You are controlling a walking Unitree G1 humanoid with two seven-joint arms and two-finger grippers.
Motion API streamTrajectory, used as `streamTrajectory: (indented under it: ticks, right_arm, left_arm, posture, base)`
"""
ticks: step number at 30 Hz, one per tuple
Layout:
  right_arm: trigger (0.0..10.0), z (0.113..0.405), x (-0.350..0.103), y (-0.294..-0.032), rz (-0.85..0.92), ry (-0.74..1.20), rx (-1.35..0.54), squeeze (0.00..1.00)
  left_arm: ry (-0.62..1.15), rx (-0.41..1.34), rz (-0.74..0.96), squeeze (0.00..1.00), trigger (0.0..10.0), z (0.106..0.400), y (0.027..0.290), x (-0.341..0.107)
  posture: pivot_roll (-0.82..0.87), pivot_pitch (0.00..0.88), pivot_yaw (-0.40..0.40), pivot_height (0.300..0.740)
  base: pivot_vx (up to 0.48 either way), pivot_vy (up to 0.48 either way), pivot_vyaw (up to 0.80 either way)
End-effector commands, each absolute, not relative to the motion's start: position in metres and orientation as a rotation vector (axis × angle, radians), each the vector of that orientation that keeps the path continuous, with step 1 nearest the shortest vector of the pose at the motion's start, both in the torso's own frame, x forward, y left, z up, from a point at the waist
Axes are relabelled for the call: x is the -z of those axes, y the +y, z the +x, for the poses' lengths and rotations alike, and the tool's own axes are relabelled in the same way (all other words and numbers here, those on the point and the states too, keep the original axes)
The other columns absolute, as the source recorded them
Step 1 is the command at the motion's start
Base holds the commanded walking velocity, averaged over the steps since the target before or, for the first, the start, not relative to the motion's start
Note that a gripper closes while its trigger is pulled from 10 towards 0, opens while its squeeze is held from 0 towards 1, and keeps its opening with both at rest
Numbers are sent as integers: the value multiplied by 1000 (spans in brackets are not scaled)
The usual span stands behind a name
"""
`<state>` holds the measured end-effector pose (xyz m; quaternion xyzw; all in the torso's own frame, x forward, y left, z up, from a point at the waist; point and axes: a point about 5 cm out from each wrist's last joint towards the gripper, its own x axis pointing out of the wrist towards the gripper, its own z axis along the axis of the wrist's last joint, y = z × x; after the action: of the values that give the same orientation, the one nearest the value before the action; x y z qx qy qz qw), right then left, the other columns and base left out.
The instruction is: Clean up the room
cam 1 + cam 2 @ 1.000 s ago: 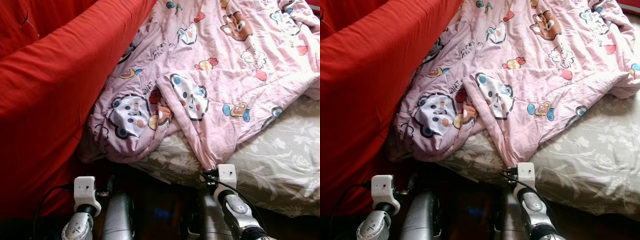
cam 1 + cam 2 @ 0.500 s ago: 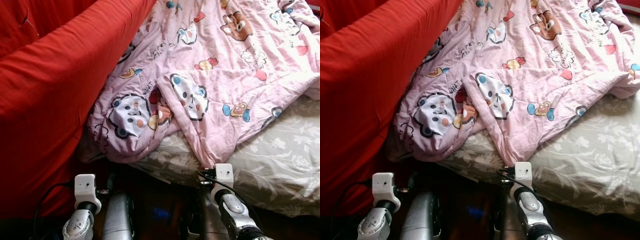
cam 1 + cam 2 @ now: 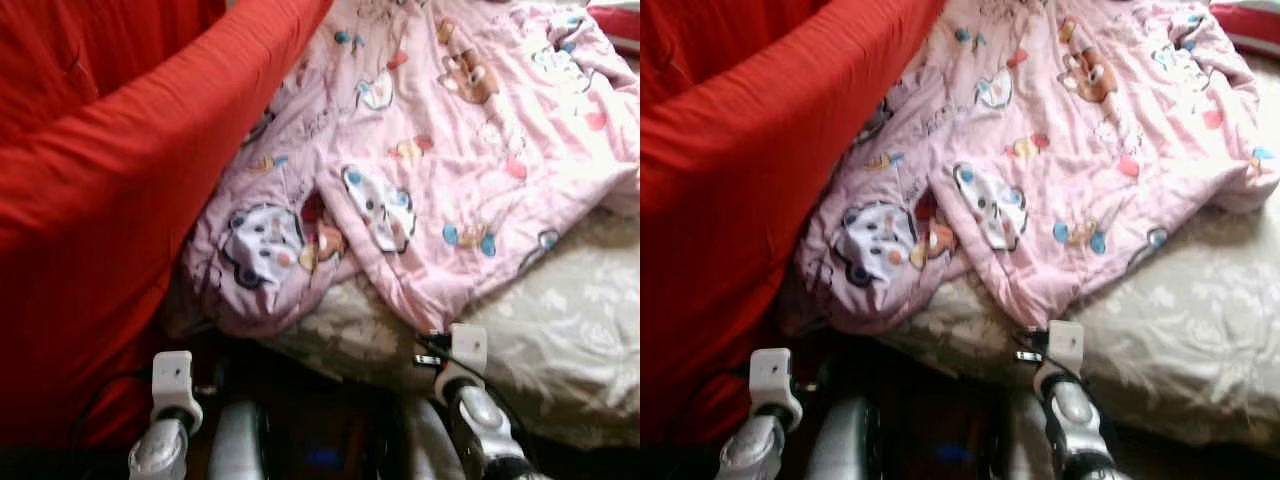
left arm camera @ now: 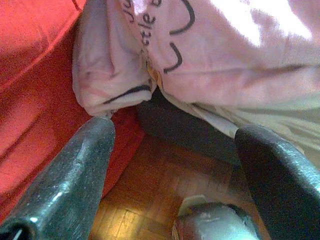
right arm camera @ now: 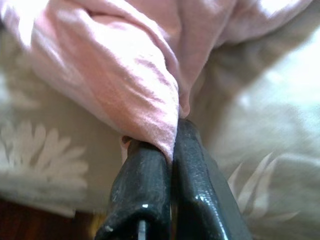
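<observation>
Quilt [image 3: 440, 150] rumpled on bed [image 3: 560, 340], corner hanging over near edge. Right pincer [image 5: 167, 150] clamped on that corner. Left pincer [image 4: 172, 165] wide open, empty, below second corner. Soft, light, floppy; best gripped at corners.

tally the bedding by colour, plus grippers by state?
Pink cartoon-print quilt: 1
Red fabric cover: 1
Grey floral bed sheet: 1
Open grippers: 1, left gripper
Shut grippers: 1, right gripper, on the quilt
Total: 5
</observation>
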<state>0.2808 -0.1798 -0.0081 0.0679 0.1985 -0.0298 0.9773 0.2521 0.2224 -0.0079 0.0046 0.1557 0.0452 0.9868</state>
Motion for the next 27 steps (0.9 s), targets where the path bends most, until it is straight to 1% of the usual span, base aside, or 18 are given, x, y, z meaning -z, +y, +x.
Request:
streamTrajectory:
  ticks: [1, 5, 7, 8, 13, 14, 27]
  right_arm:
    - [10000, 275, 9, -191, 156, 375, 97, 0]
    - [10000, 273, 7, -196, 161, 346, 101, 0]
    - [10000, 272, 6, -199, 167, 322, 111, 0]
    - [10000, 272, 6, -199, 167, 322, 111, 0]
    - [10000, 275, 5, -199, 178, 320, 118, 0]
    - [10000, 275, 5, -199, 178, 320, 118, 0]
    - [10000, 278, 3, -194, 184, 313, 119, 0]
  left_arm:
    - [343, -104, 6, 0, 10000, 250, 225, 12]
    - [321, -99, 8, 0, 10000, 256, 225, 7]
    - [309, -98, 8, 0, 10000, 258, 225, 6]
    - [309, -98, 8, 0, 10000, 258, 225, 6]
    - [326, -114, 7, 0, 10000, 254, 229, 9]
    - [326, -114, 7, 0, 10000, 254, 229, 9]
    - [454, -137, -2, 0, 10000, 236, 231, 29]
  posture:
    - [35, 106, 1, 610]
    - [25, 97, 4, 610]
    - [25, 87, 6, 624]
    - [25, 87, 6, 624]
    - [34, 65, 5, 659]
    - [34, 65, 5, 659]
    - [36, 47, 9, 740]
  base:
    - [0, 0, 0]
    - [0, 0, 0]
    - [0, 0, 0]
    - [0, 0, 0]
    - [0, 0, 0]
    - [0, 0, 0]
    - [0, 0, 0]
